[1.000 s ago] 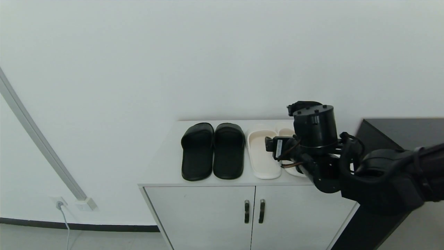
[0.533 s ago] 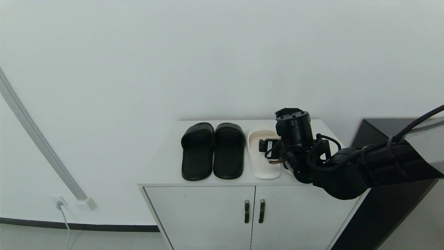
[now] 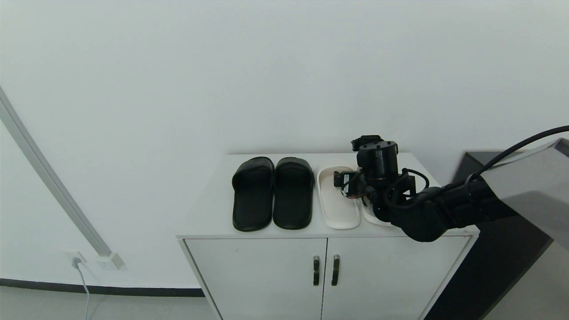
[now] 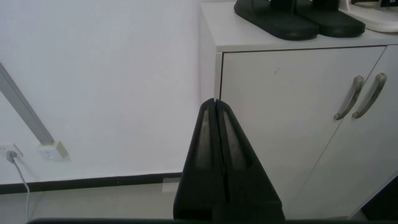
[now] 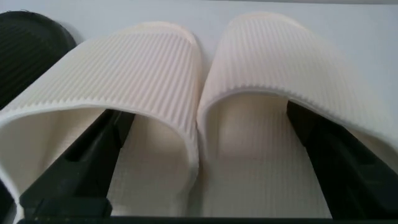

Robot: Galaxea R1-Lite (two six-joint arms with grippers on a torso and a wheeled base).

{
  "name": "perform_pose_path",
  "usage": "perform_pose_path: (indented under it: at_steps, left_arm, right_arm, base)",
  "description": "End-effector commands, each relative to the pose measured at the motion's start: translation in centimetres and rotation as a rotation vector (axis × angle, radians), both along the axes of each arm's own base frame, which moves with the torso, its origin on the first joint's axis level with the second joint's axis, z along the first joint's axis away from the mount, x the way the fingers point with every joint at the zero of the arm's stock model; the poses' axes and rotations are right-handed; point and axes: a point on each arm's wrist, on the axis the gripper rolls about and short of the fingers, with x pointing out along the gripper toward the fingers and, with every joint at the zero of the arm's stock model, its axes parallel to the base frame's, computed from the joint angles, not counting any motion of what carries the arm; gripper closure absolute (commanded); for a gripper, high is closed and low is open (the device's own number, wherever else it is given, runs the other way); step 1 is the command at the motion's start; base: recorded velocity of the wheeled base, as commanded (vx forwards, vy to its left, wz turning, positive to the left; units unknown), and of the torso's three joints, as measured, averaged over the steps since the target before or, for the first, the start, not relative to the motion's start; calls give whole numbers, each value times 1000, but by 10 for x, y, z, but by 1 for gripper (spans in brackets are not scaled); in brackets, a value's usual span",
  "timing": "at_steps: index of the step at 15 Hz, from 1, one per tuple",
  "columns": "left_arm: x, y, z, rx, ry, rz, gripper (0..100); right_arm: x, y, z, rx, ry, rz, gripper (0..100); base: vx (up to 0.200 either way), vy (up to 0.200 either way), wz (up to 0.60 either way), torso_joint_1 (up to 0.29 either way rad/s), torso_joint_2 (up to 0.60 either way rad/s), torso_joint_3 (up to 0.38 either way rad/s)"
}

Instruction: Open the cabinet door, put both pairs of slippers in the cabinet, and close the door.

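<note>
Black fingers [image 5: 87, 162] of the right gripper [image 5: 205, 124]: how were they set? (Student)

They were spread wide, one finger under the strap of each of the white slippers [image 5: 155, 68], with nothing clamped between them. That pair lay close side by side on the cabinet top [image 3: 213, 209], toes toward the wall [image 3: 284, 66] and heels near the front edge. (Tutor)

And outward from that pair? (Student)

The black slippers [image 3: 271, 193] lay just beside the white pair on the robot's left. They faced the same way, and their heels were likewise near the front edge. Bare top ran from them to the left edge, and a narrower bare strip lay between the toes and the wall. The right arm crossed the top's right-hand part, so the outer white slipper was partly hidden. Below, both cabinet doors [image 3: 258, 275] were shut. Their two handles [image 3: 316, 270] stood upright, just beside each other at the seam. (Tutor)

What of the other arm, and the room around? (Student)

The left gripper [image 4: 215, 109] had its fingers pressed together on nothing. It hung low, in front of the cabinet's left front corner and apart from it, with open floor [image 4: 81, 202] and white wall on its left. A black unit [image 3: 511, 169] stood just beside the cabinet's right side. A wall socket [image 3: 75, 260] with a cable sat low on the wall, well to the left. (Tutor)
</note>
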Motion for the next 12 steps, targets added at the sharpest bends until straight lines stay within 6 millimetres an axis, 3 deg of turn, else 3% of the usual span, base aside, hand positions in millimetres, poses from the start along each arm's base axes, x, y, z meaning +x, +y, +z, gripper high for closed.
perform_pose_path:
  at_steps: [1, 4, 5, 10, 12]
  left_arm:
    - [0, 0, 0, 0, 1, 0, 100]
    - [0, 0, 0, 0, 1, 0, 100]
    - [0, 0, 0, 0, 1, 0, 100]
    - [0, 0, 0, 0, 1, 0, 100]
    - [0, 0, 0, 0, -1, 0, 100]
  right_arm:
    - [9, 1, -8, -5, 5, -5, 0]
    - [12, 3, -2, 6, -13, -2, 0]
    - [12, 3, -2, 6, -15, -2, 100]
    - [4, -4, 18, 28, -49, -11, 100]
    - [-15, -13, 36, 39, -65, -7, 100]
  base:
    - [0, 0, 0, 0, 0, 0]
    - [0, 0, 0, 0, 0, 0]
    - [0, 0, 0, 0, 0, 0]
    - [0, 0, 0, 0, 0, 0]
    - [0, 0, 0, 0, 0, 0]
